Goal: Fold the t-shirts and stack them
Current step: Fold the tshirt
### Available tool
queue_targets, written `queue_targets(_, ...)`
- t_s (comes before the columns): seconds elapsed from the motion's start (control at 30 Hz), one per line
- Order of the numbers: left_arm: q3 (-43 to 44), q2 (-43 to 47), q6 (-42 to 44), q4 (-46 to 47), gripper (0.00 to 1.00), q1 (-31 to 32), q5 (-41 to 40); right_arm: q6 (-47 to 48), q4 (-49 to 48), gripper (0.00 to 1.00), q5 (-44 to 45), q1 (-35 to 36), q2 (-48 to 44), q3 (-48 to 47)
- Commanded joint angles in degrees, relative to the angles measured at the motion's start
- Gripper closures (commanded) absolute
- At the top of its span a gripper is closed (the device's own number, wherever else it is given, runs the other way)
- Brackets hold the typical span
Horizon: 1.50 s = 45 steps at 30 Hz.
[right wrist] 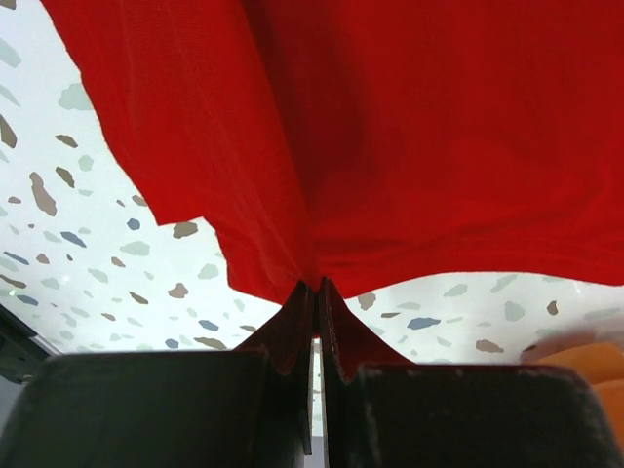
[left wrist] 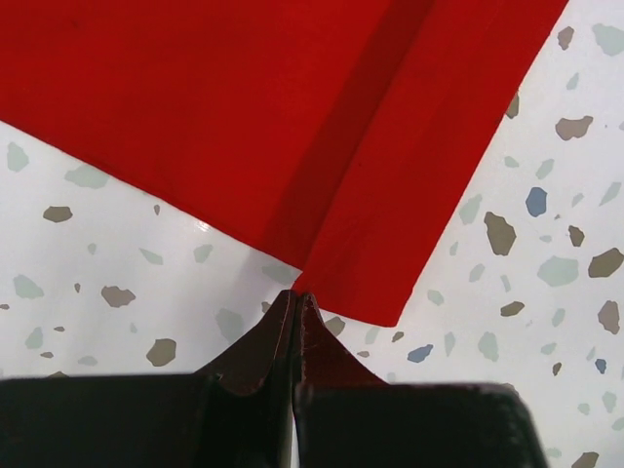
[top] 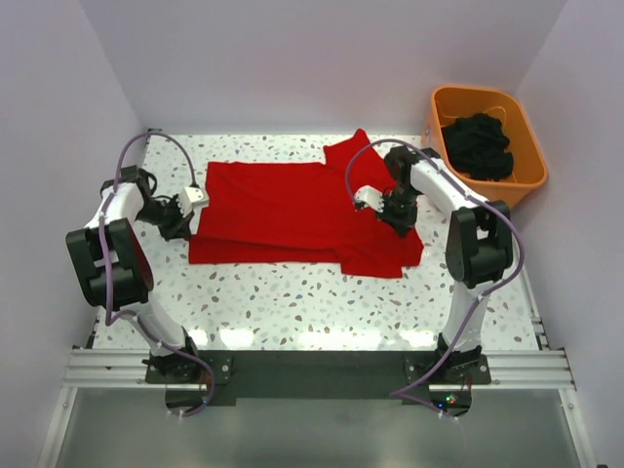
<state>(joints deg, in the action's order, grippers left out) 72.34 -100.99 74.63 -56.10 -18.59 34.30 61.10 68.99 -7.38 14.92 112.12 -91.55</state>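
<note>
Across the middle of the speckled table (top: 292, 302) I see the red t-shirt (top: 283, 210) spread mostly flat. My left gripper (left wrist: 295, 297) is pinched on its left edge at a fold. My right gripper (right wrist: 314, 288) is clamped on the right side, cloth bunched up there. Far right is an orange tub (top: 531, 166) holding black clothes (top: 478, 146).
</note>
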Motion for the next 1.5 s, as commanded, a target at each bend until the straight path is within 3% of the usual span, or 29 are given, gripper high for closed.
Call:
queue_targets(0.0, 3.2, -1.1, -1.5, 2.3, 1.00, 0.2, 0.5, 1.8, 3.0, 1.00, -1.2, -0.8, 1.3, -3.8)
queue_targets(0.53, 7.0, -4.7, -4.5, 3.6, 1.00, 1.3, 0.0, 3.6, 7.5, 1.00, -1.8, -2.7, 8.1, -14.0)
queue_targets(1.47, 6.2, -8.7, -9.3, 8.7, 1.00, 3.6, -4.8, -0.5, 2.9, 1.00, 1.5, -2.9, 14.5, -18.3)
